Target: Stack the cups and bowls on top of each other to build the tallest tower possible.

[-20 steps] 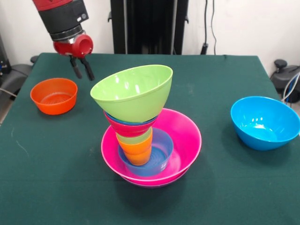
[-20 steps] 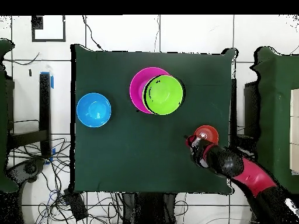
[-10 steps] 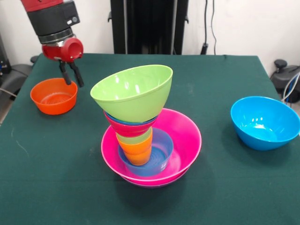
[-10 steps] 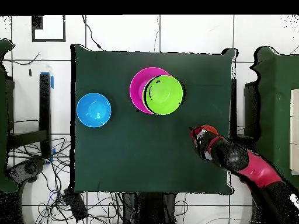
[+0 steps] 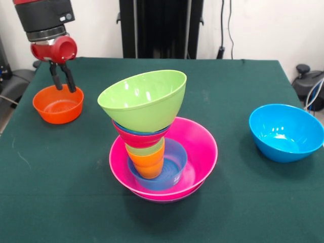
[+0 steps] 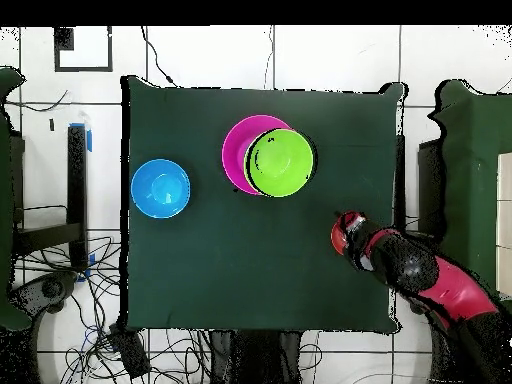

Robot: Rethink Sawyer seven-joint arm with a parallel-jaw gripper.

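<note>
Green cloth (image 5: 61, 192) lies bare near me; my gripper (image 5: 63, 83), fingers slightly spread, hangs just over the orange bowl (image 5: 57, 104) by the edge, well apart from the tower (image 5: 152, 142).

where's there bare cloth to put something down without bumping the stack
Bare cloth lies between the tower and the sky-blue bowl, along the table's near edge below the pink bowl, and across the far strip behind the lime green bowl. It is crowded at the orange bowl, where the gripper hangs.
</note>
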